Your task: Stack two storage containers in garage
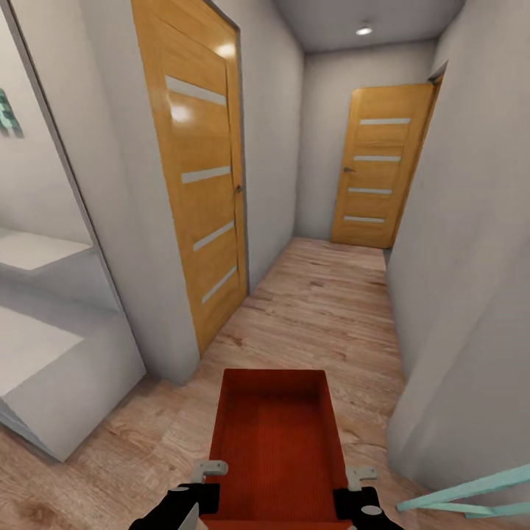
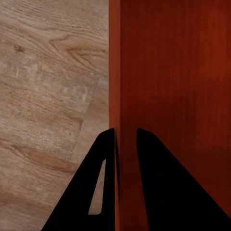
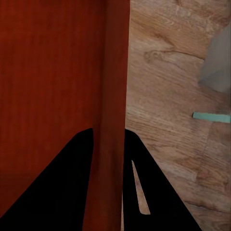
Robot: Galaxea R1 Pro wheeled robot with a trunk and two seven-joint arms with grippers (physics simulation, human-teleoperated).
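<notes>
The storage container (image 1: 276, 449), orange-red and lidless, sits at 6 o'clock in the head view, carried low over the wood-plank floor (image 1: 324, 309) of a narrow hallway. The left gripper (image 1: 208, 482) pinches its left wall and the right gripper (image 1: 356, 487) pinches its right wall.

The left wrist view shows what the head view cannot: the left gripper (image 2: 126, 139) has 1 dark finger either side of the thin wall of the container (image 2: 173, 96), closed narrowly on it. The right wrist view shows the right gripper (image 3: 108, 139) likewise straddling the opposite wall of the container (image 3: 48, 72), plus a pale teal strip (image 3: 211, 117) over the planks.

The head view alone gives the setting: 1 honey-wood door (image 1: 202, 169) at 11 o'clock, another door (image 1: 379, 165) at 1 o'clock at the hall's end, white-grey walls (image 1: 471, 221), and a ceiling light (image 1: 364, 31).
</notes>
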